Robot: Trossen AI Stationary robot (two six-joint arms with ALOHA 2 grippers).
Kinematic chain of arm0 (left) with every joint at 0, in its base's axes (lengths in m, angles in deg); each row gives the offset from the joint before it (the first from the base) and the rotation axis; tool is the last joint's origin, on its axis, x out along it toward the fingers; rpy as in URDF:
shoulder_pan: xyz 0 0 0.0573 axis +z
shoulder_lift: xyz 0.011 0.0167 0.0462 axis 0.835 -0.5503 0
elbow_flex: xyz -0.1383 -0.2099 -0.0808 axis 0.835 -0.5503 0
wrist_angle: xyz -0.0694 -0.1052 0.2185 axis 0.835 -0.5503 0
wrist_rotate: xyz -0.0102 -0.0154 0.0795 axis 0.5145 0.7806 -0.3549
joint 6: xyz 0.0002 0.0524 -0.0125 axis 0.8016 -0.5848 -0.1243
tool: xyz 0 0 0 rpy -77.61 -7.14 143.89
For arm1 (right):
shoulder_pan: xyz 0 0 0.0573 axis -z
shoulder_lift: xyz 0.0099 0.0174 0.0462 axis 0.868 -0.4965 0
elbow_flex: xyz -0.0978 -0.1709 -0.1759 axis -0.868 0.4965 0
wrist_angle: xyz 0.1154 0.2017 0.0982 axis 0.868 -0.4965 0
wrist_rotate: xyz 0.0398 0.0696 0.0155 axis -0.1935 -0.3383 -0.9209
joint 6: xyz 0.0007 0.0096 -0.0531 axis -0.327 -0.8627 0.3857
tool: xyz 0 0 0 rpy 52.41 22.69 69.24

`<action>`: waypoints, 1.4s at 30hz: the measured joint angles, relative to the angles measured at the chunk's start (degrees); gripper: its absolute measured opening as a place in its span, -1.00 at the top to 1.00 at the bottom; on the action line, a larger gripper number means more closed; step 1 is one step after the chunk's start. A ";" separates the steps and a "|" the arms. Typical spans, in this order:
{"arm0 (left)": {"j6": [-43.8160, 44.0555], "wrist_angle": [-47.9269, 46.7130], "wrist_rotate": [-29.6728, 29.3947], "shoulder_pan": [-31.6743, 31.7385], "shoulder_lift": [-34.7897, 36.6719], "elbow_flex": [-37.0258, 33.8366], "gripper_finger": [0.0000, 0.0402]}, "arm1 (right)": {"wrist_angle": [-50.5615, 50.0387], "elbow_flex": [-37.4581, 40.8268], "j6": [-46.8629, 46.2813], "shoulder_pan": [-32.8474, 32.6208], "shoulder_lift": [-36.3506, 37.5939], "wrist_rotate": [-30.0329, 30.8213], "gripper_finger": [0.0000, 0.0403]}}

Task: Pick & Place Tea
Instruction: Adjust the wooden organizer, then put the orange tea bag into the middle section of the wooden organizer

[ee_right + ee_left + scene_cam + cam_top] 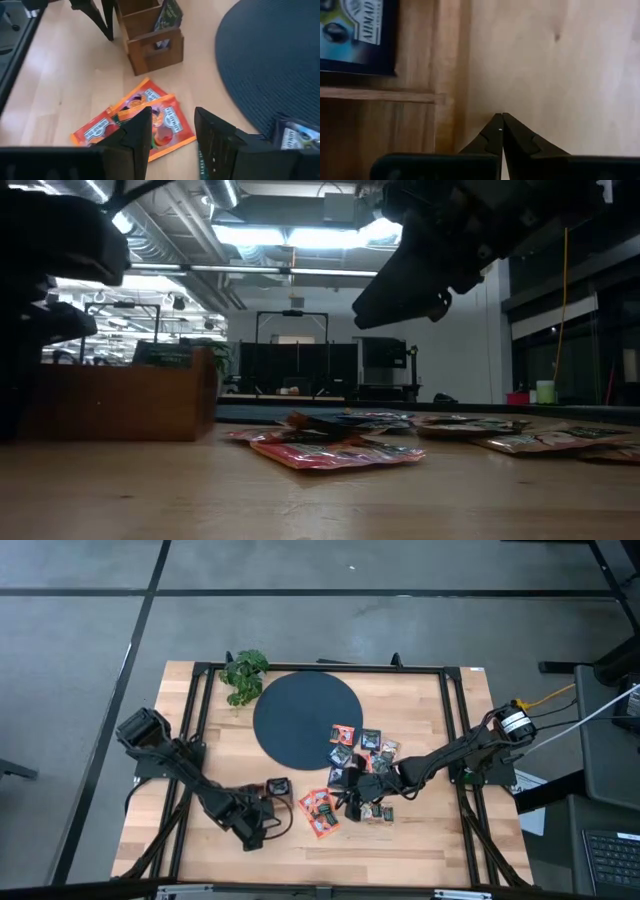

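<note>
Two arms, black throughout, built of slim jointed segments with blocky housings at the bases. Left arm (190, 775): boxy black base unit, thin black cable looped near the wrist. Right arm (450, 752): round silver-and-black motor cap at the base, with a yellow cable and a white cable running off it. Left gripper (502, 131): two matte black, wedge-shaped fingers tapering to points. Right gripper (172, 137): two broad, flat black fingers with ribbed inner faces.

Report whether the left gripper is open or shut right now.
Shut. In the left wrist view the left gripper has its two dark fingertips pressed together with nothing between them, over bare table beside the wooden tray.
</note>
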 joint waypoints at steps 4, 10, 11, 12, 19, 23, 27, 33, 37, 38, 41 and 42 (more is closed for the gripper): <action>-2.00 -0.69 -2.85 1.91 0.02 0.00 0.99 | 0.02 0.00 0.92 0.00 0.00 1.58 0.26; -3.30 -0.53 -5.90 5.75 0.02 0.00 0.99 | -0.60 0.00 0.90 0.04 0.00 1.79 0.26; -3.32 -0.34 -6.54 6.36 0.02 0.00 0.98 | -0.78 -0.01 0.84 0.04 0.00 1.79 0.26; -3.39 -0.06 -7.22 6.92 0.02 0.00 0.98 | -0.94 0.00 0.77 0.04 0.00 1.79 0.26; -6.45 3.35 -12.49 10.12 0.02 -0.04 0.98 | -1.05 -0.02 0.73 0.04 0.00 1.78 0.26; -7.94 4.02 -15.55 11.61 0.02 -0.04 0.99 | -1.36 -0.03 -0.38 0.04 0.00 1.75 0.26; -11.27 8.87 -11.01 12.31 1.19 -0.11 0.98 | -4.11 -0.07 -3.54 0.07 0.00 -0.66 0.26; -21.65 22.69 -8.18 10.72 1.92 -0.06 0.99 | -9.60 -0.07 -9.93 0.00 -0.02 -4.41 0.26; -25.01 26.02 -8.26 11.70 1.02 -0.05 0.99 | -10.70 -0.07 -14.49 0.00 -0.04 -6.59 0.26; -25.67 26.59 -8.22 12.06 0.60 -0.06 0.99 | -10.73 -0.07 -14.98 -0.01 -0.04 -6.83 0.26; -27.80 28.65 -8.02 13.03 -0.63 -0.04 0.99 | -10.71 -0.07 -15.54 -0.55 -0.04 -6.84 0.26; -28.53 29.81 -7.96 13.31 -1.09 -0.05 0.99 | -10.71 -0.07 -14.51 -0.80 -0.04 -6.86 0.26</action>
